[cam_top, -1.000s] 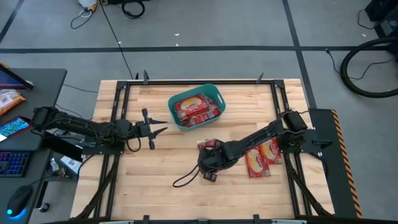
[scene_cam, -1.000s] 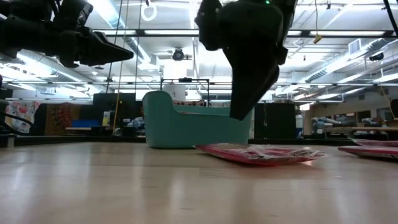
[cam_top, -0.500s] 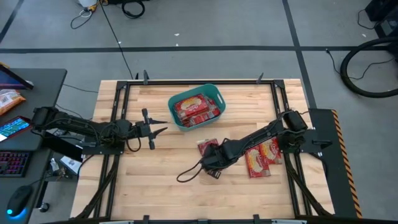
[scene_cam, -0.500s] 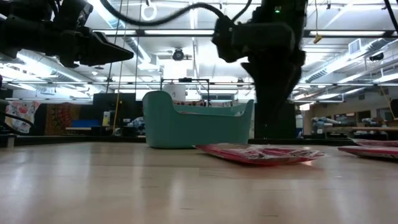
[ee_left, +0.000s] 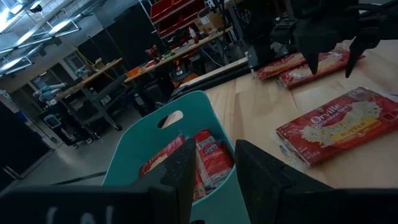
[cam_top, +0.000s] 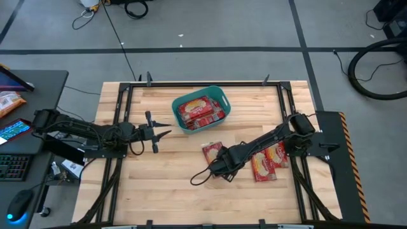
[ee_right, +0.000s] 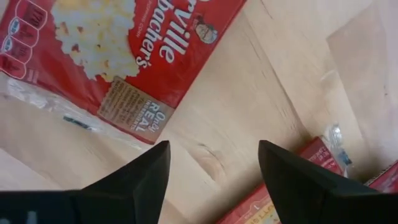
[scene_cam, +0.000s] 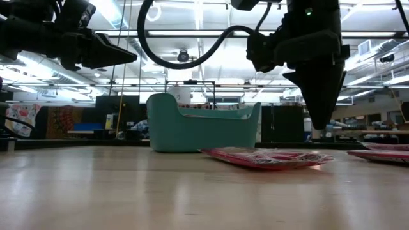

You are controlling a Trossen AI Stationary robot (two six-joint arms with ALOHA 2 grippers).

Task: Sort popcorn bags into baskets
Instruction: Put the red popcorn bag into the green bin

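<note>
Two bags (cam_top: 268, 159) beside right tool (cam_top: 224, 166) | basket (cam_top: 219, 97) apart

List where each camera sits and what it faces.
High view: overhead, straight down; both arms, teal basket, loose popcorn bag.
Low view: table height, looking across; basket, bag, right claw above.
Left wrist view: behind the left claw, facing the basket.
Right wrist view: above the table, looking down; open fingers, the bag.
Shared: every view shows that loose bag.

Wooden table (cam_top: 165, 178), teal basket (cam_top: 219, 100), loose popcorn bags (cam_top: 267, 162) lying flat
</note>
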